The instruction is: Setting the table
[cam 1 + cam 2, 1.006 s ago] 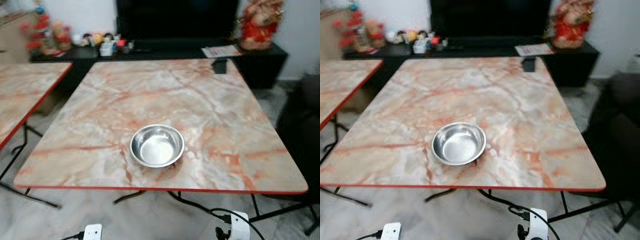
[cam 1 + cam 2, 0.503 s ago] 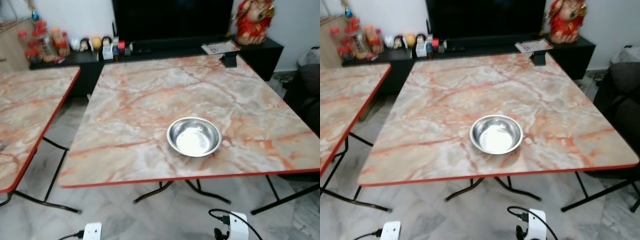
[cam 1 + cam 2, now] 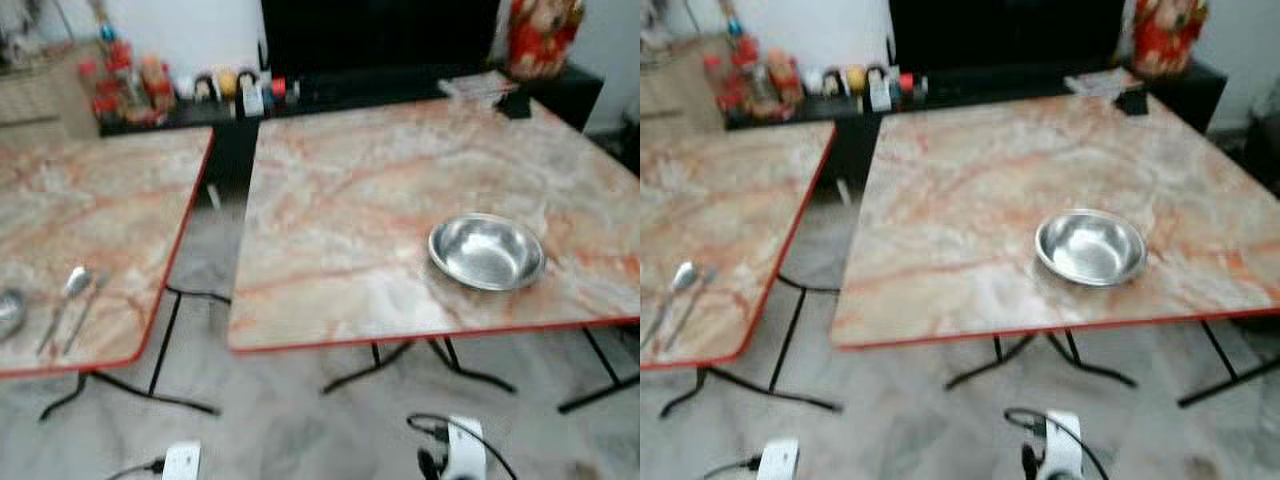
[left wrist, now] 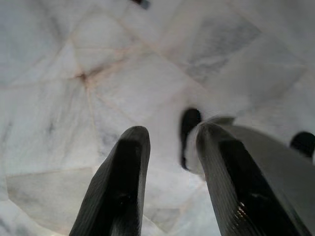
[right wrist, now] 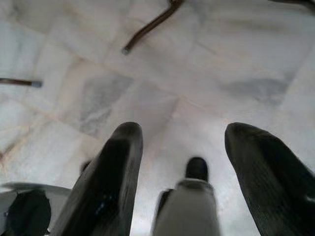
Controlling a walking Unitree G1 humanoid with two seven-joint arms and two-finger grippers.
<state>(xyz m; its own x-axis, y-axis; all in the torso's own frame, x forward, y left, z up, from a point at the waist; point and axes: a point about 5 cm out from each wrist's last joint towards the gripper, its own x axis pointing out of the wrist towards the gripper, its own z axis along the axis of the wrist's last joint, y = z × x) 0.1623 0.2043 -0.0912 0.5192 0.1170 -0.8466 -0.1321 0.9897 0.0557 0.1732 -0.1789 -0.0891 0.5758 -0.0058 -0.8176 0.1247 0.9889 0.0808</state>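
A steel bowl (image 3: 487, 251) sits near the front edge of the marble-patterned table (image 3: 380, 190) with a red rim. On a second table (image 3: 90, 220) to the left lie a spoon (image 3: 66, 300) and another thin utensil (image 3: 85, 312), with a round metal item (image 3: 8, 312) at the view's left edge. My left gripper (image 4: 170, 142) hangs over the floor, open with nothing between its fingers. My right gripper (image 5: 182, 142) also hangs over the floor, open and empty.
A dark TV cabinet (image 3: 400, 85) runs along the back wall with small jars and figurines (image 3: 130, 85) and a red statue (image 3: 545, 35). A small dark object (image 3: 517, 103) sits at the table's far corner. Folding table legs (image 3: 160, 350) and my feet (image 3: 455, 460) stand on the marble floor.
The camera has turned left: the bowl and its table shifted right in view, and the second table with the utensils has come into sight.
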